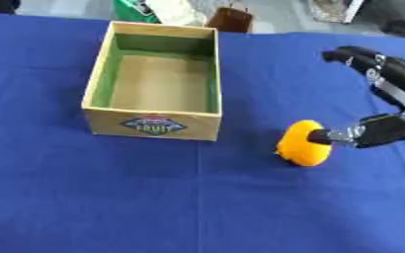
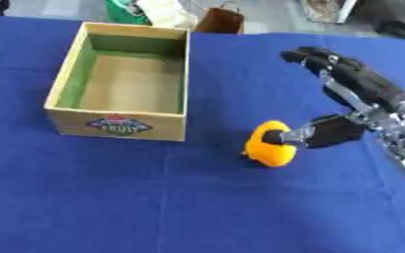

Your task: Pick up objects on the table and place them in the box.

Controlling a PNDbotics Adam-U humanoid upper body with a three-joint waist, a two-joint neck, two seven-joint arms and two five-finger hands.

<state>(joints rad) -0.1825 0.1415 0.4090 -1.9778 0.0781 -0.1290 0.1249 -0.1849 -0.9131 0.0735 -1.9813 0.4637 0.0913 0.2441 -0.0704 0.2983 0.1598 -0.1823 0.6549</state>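
Observation:
An orange round fruit (image 2: 270, 143) lies on the blue cloth, to the right of the box's front corner. The cardboard box (image 1: 151, 123) has a green lining and a fruit label on its front wall; nothing shows inside it. My right hand (image 2: 366, 86) comes in from the right. Its thumb (image 2: 325, 132) hovers above the fruit without touching it, while its fingers stretch out above and behind the fruit, well apart from it. The hand is open above the fruit and has not closed on it. My left hand shows in neither view.
The blue cloth (image 1: 85, 197) covers the whole table. Beyond the far edge stand a brown object (image 1: 230, 20) and a green-and-white object (image 1: 150, 10).

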